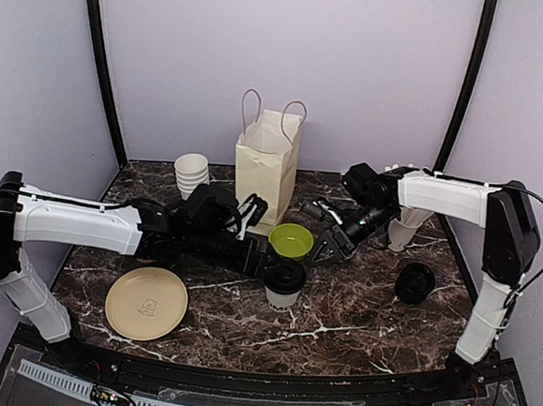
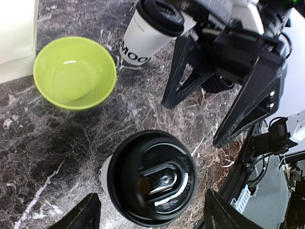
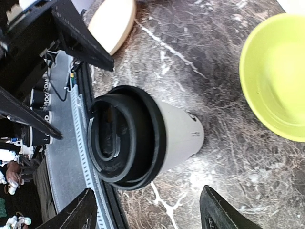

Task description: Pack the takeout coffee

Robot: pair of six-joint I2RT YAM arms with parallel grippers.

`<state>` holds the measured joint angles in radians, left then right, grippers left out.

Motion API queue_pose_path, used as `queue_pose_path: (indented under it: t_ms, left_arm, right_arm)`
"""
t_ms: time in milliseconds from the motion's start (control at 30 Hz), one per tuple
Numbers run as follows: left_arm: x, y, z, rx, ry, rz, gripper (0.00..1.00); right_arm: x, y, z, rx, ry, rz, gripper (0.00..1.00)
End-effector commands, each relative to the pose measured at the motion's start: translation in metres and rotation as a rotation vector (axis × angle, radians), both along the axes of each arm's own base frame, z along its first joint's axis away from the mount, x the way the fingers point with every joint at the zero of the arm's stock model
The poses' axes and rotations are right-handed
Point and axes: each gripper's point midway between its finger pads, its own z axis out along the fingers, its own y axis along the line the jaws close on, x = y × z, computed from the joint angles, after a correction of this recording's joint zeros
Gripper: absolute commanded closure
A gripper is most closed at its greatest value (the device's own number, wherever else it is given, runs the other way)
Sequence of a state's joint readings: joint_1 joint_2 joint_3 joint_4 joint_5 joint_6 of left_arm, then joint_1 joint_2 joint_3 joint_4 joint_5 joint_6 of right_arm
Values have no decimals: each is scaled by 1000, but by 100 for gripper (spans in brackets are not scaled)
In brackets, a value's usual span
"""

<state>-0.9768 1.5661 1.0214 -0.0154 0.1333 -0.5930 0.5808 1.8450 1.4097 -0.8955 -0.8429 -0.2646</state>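
Observation:
The takeout coffee (image 1: 284, 284), a small white paper cup with a black lid, stands upright on the marble table in front of the green bowl. In the left wrist view the cup (image 2: 151, 177) sits between my left gripper's (image 2: 151, 217) spread fingers, with gaps on both sides. My left gripper (image 1: 261, 259) is open. My right gripper (image 1: 322, 252) is open too, hanging just right of the cup. In the right wrist view the cup (image 3: 147, 136) lies ahead of the right gripper (image 3: 150, 214), untouched. The paper bag (image 1: 267, 170) stands open at the back.
A green bowl (image 1: 291, 239) sits close behind the cup. Lidless white cups (image 1: 191, 173) are stacked left of the bag. A tan plate (image 1: 147, 303) lies front left. A loose black lid sits at the right, and a white cup (image 1: 406, 230) behind it.

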Motion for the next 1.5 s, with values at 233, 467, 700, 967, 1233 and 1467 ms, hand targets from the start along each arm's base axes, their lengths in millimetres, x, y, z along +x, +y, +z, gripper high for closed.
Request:
queue_pose_path:
  t_ms: [233, 467, 700, 967, 1233, 1467]
  left_arm:
    - [17, 7, 13, 21, -78, 78, 26]
    - [21, 4, -13, 71, -61, 76, 38]
    - [8, 18, -63, 184, 35, 64, 52]
    - [6, 13, -54, 146, 25, 45, 47]
    - [29, -16, 40, 57, -147, 21, 23]
    - [39, 1, 82, 75, -241, 93, 19]
  right_arm:
    - [-36, 10, -13, 8, 96, 89, 27]
    - [-39, 18, -28, -16, 115, 100, 28]
    - [-13, -4, -94, -261, 98, -53, 40]
    - [-2, -1, -73, -194, 109, -26, 42]
    - [3, -1, 44, -48, -139, 80, 20]
    - [15, -5, 51, -109, -394, 100, 19]
